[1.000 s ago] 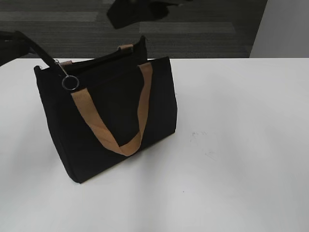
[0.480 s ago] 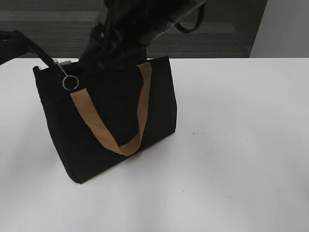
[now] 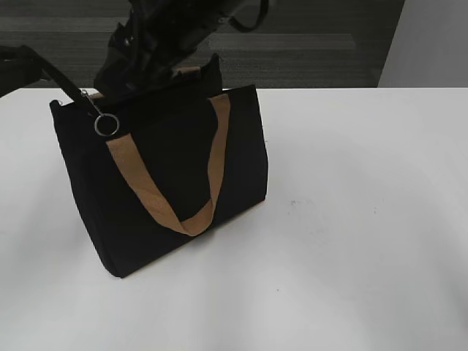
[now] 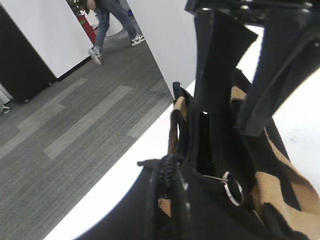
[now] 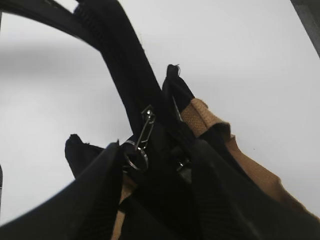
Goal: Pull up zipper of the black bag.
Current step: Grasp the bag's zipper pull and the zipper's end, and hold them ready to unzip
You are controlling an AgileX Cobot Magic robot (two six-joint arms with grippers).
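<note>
Currently the black bag (image 3: pixel 164 179) stands upright on the white table (image 3: pixel 365 219), its front face toward the exterior camera. 1 tan handle (image 3: pixel 183 183) hangs in a loop down that front face; a bit of the second handle (image 3: pixel 191 71) shows behind the bag's top edge. The zipper (image 3: pixel 86 97) sits at the bag's top left corner, with a silvery pull ring (image 3: pixel 106 125) dangling just below it against the front panel.

Right gripper (image 5: pixel 155 175): above the bag's top, near the left corner. Its 2 dark fingers (image 5: pixel 95 195) stand apart, straddling the bag's top edge, with the ring (image 5: pixel 136 159) hanging between them. Gap moderate, nothing pinched that can be seen.

Left gripper (image 4: pixel 235 85): in its wrist view the 2 black fingers (image 4: pixel 210 75) are nearly shut. They hold the black end strip of the zipper, stretched up and left from the bag's top left corner.
</note>
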